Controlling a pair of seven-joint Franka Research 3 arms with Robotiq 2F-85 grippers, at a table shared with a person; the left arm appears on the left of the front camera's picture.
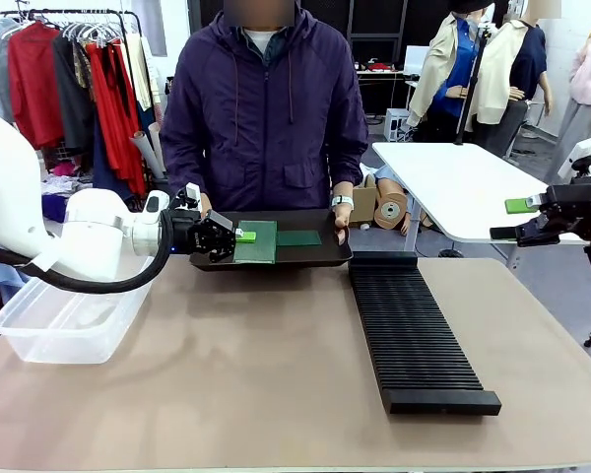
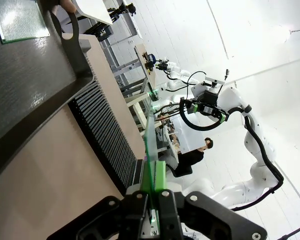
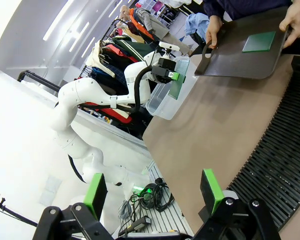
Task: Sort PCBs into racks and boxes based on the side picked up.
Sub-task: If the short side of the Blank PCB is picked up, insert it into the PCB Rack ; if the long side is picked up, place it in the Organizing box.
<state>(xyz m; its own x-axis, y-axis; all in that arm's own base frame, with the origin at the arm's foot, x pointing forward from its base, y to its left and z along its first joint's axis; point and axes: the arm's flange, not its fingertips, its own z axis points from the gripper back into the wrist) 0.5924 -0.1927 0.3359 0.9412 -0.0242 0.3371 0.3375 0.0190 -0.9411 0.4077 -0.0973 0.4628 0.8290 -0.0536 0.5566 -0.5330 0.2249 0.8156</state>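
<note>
We see a green PCB (image 1: 261,246) in the black left gripper (image 1: 242,236), its pads (image 1: 247,236) bright green. A second PCB (image 1: 298,237), darker green, sits on a black tray (image 1: 276,260). At three o'clock is a black rack (image 1: 414,335), ribbed with fine parallel slots; at nine o'clock, a clear tub (image 1: 69,330). The table (image 1: 256,384) is tan, the person's jacket (image 1: 266,108) purple.

White arm (image 1: 94,229), black cable (image 1: 89,287), apparently; black left gripper (image 1: 242,236)
</note>
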